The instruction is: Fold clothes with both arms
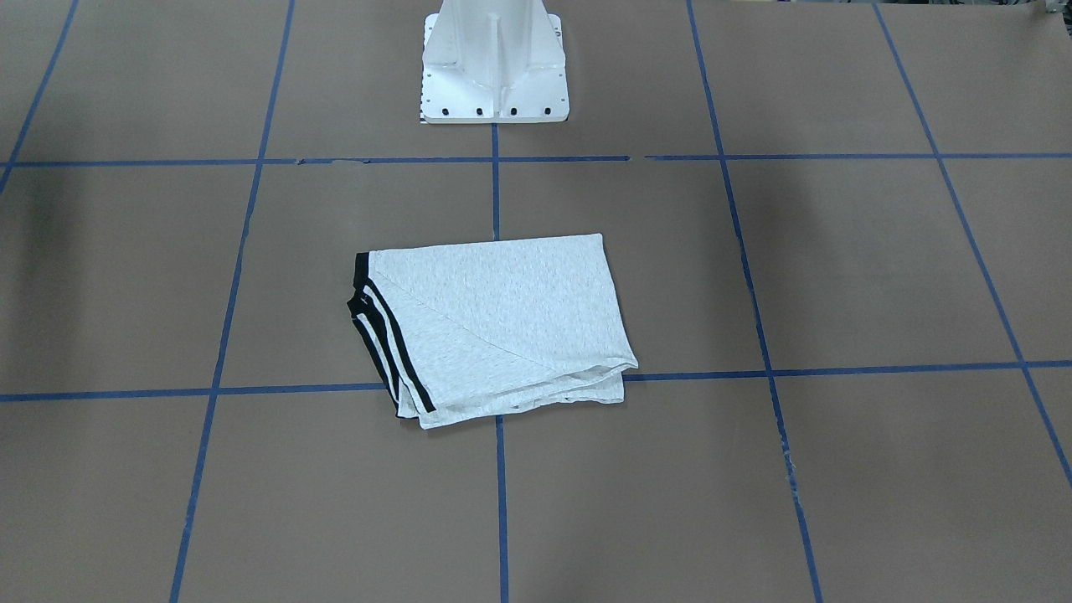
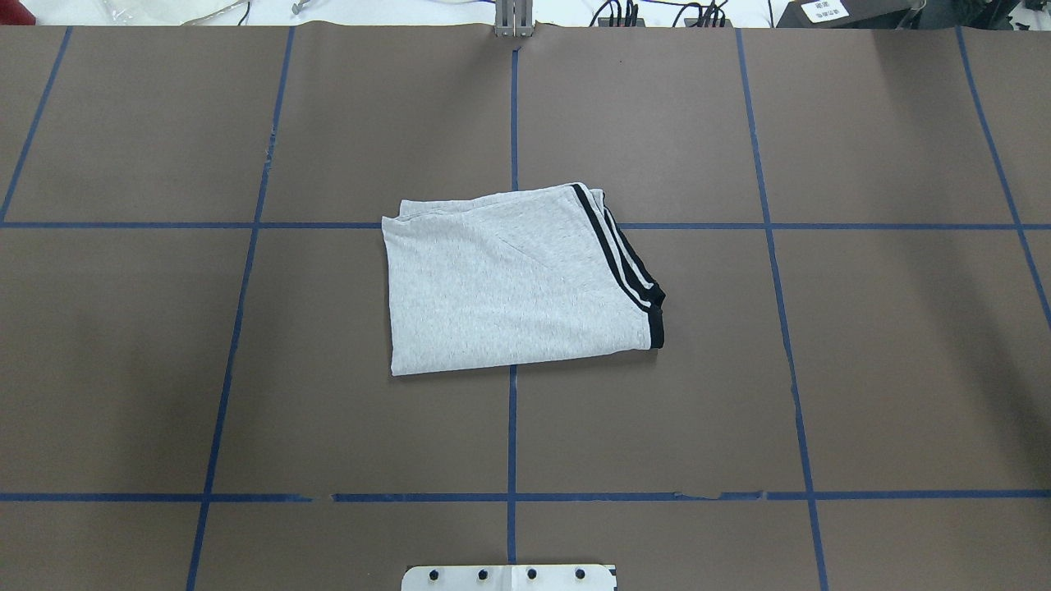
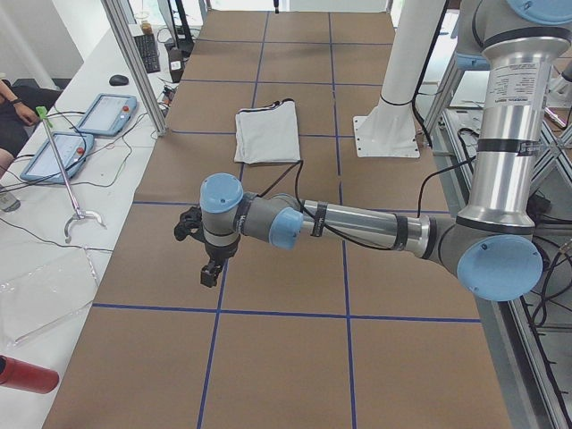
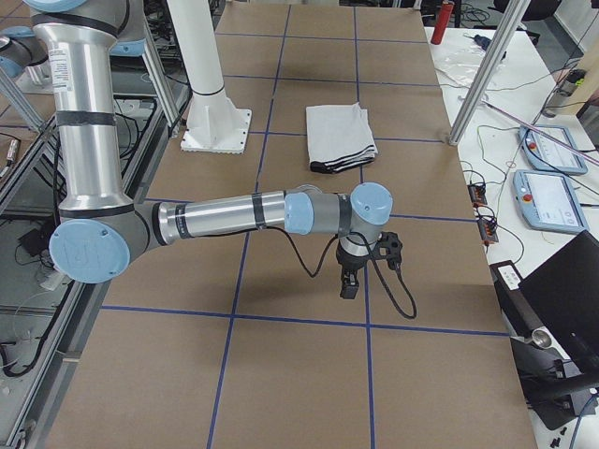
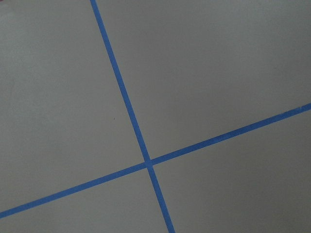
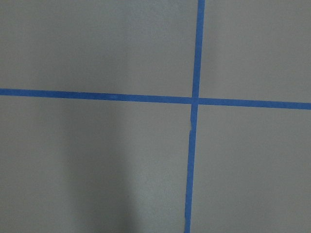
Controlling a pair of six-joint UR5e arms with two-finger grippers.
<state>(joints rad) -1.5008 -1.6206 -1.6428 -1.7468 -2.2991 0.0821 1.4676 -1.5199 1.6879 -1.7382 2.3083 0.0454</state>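
The light grey T-shirt [image 1: 494, 327] lies folded into a compact rectangle at the table's middle, its black double stripes along one edge, also seen from overhead [image 2: 509, 287]. The print is hidden. My left arm [image 3: 357, 228] reaches out over the brown table far from the T-shirt [image 3: 268, 134]; its gripper [image 3: 210, 273] points down, and I cannot tell if it is open or shut. My right arm [image 4: 234, 215] does the same at the other end; its gripper [image 4: 348, 285] hangs above the table, state unclear, well away from the T-shirt [image 4: 340, 136]. Both wrist views show only table and tape.
The white pedestal [image 1: 494, 75] stands behind the shirt. Blue tape lines [image 2: 511, 443] grid the brown table. Side benches hold teach pendants [image 3: 107, 112] [image 4: 552, 196], cables and a red bottle [image 3: 27, 375]. Aluminium posts [image 3: 134, 54] stand at the table's far edge.
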